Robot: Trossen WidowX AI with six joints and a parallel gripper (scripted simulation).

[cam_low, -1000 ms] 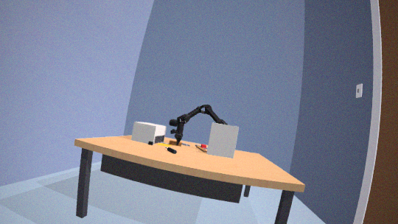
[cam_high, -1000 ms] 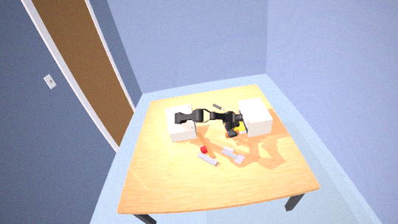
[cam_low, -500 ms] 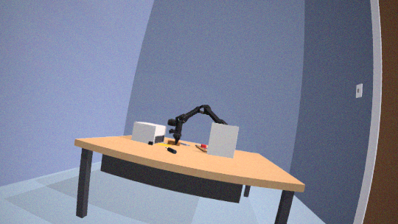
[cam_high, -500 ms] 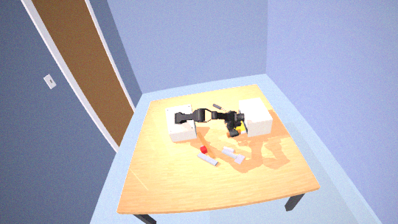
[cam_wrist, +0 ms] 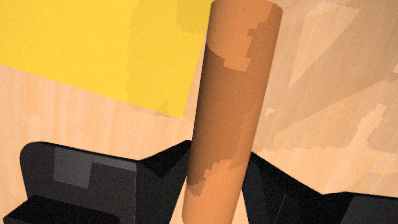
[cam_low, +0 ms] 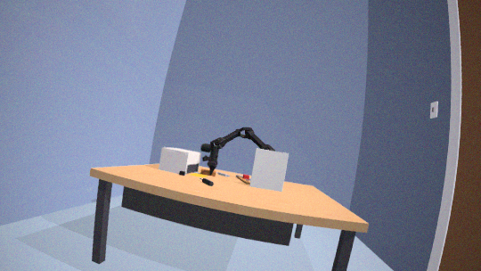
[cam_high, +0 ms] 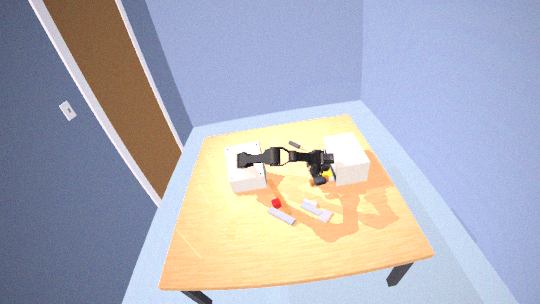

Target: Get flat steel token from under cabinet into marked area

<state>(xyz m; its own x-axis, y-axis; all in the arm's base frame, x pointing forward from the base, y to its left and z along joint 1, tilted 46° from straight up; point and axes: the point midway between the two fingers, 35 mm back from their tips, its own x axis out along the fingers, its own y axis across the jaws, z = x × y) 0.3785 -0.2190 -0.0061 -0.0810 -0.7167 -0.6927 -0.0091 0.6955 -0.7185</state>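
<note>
My gripper (cam_high: pixel 319 181) (cam_low: pixel 212 173) (cam_wrist: pixel 216 151) is shut on an orange-brown cylinder (cam_high: pixel 312 183) (cam_wrist: pixel 237 90), low over the table in front of the cabinet (cam_high: pixel 352 167) (cam_low: pixel 173 160). The cylinder sticks out on both sides of the fingers. The yellow marked area (cam_high: pixel 328 174) (cam_low: pixel 198 175) (cam_wrist: pixel 100 45) lies between gripper and cabinet; in the wrist view its corner is just left of the cylinder. The cabinet is a white box with a dark low front (cam_low: pixel 192 168). The steel token cannot be made out in any view.
A red cube (cam_high: pixel 276 202) (cam_low: pixel 246 176) and pale grey bars (cam_high: pixel 281 216) (cam_high: pixel 312 208) lie towards the near side. A dark-handled tool (cam_high: pixel 294 144) (cam_low: pixel 207 182) lies beyond the arm. The arm's white base box (cam_high: pixel 247 175) (cam_low: pixel 269 170) stands opposite the cabinet.
</note>
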